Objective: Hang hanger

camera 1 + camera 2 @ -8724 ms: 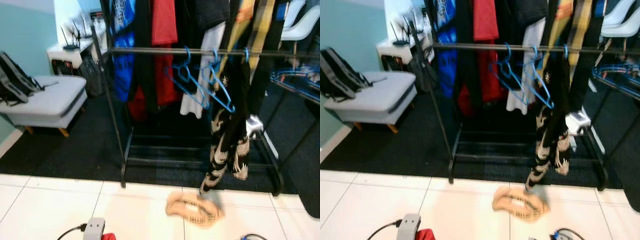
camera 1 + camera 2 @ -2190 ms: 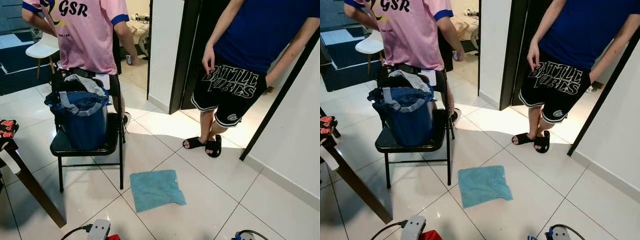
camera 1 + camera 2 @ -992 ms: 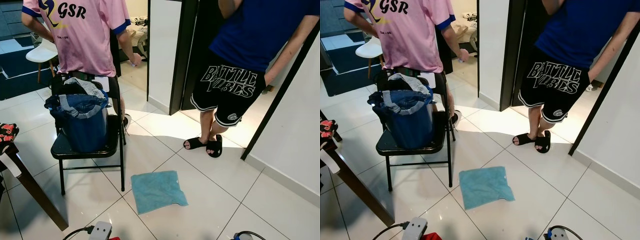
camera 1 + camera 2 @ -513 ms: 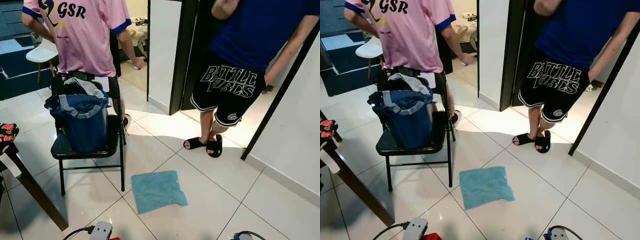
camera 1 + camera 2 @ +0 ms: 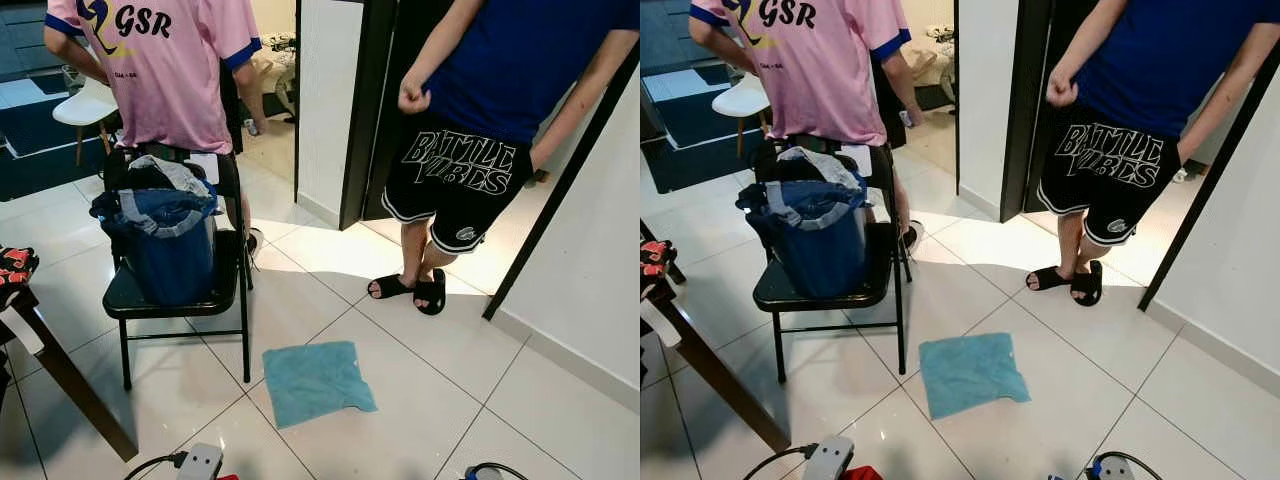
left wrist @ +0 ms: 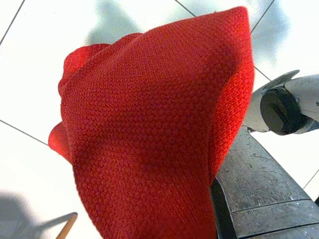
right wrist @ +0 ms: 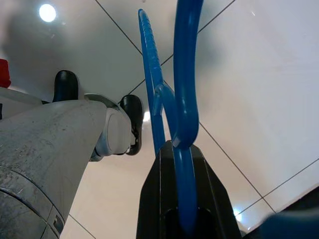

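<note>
Blue hanger (image 7: 182, 89) in right hand (image 7: 182, 199)

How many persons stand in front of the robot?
2. One person in a pink shirt stands behind the black chair, on the left. The other, in a blue shirt, stands in the doorway on the right. Others may be hidden beyond the doorway.

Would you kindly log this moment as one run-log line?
right gripper: shut on blue hanger | left gripper: holds red cloth | ahead: chair, teal towel on floor, two people | rack: unseen
</note>
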Tool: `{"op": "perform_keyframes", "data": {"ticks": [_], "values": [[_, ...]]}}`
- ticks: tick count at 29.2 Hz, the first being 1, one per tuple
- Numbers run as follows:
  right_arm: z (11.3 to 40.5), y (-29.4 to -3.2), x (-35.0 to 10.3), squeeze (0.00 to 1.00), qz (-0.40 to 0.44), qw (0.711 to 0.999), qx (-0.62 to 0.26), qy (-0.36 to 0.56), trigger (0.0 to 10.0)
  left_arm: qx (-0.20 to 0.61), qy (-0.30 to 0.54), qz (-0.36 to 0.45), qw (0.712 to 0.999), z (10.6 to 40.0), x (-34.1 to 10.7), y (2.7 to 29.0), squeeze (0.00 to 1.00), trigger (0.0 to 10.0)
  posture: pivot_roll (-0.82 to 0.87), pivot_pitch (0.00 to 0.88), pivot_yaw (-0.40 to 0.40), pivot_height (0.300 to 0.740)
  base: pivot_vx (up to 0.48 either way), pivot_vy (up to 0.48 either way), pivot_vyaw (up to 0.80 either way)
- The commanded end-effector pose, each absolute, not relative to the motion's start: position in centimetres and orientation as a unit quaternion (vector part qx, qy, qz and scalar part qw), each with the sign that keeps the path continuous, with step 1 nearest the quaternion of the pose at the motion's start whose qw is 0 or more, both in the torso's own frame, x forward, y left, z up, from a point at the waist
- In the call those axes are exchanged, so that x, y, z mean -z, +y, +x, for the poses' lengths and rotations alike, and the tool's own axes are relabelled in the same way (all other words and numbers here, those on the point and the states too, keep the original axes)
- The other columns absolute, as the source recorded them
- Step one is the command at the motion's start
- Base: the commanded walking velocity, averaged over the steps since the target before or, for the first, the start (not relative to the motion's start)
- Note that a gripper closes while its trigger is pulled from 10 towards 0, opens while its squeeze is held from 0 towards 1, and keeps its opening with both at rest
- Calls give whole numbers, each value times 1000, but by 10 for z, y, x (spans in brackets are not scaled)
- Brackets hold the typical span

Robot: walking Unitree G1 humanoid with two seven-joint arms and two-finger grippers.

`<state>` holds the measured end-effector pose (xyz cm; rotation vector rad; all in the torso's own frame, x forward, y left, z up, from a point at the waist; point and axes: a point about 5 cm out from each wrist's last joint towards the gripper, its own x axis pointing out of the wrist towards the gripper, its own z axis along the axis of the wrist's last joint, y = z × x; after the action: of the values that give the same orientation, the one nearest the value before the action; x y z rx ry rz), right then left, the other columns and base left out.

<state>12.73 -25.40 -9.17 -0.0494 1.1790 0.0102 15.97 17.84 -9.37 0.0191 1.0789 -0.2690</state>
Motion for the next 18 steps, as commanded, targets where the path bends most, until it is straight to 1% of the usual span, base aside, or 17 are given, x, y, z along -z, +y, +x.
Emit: {"op": "perform_keyframes", "data": {"ticks": [1,18], "values": [[125,-252,93,0,-23,828,-9,559,10000,129,517,17,846,157,94,184,0,10000,-55,0,-32,740,0,0,0],[125,-252,93,0,-23,829,-13,559,10000,132,518,18,845,156,94,185,0,10000,-47,0,-27,740,0,0,0]]}}
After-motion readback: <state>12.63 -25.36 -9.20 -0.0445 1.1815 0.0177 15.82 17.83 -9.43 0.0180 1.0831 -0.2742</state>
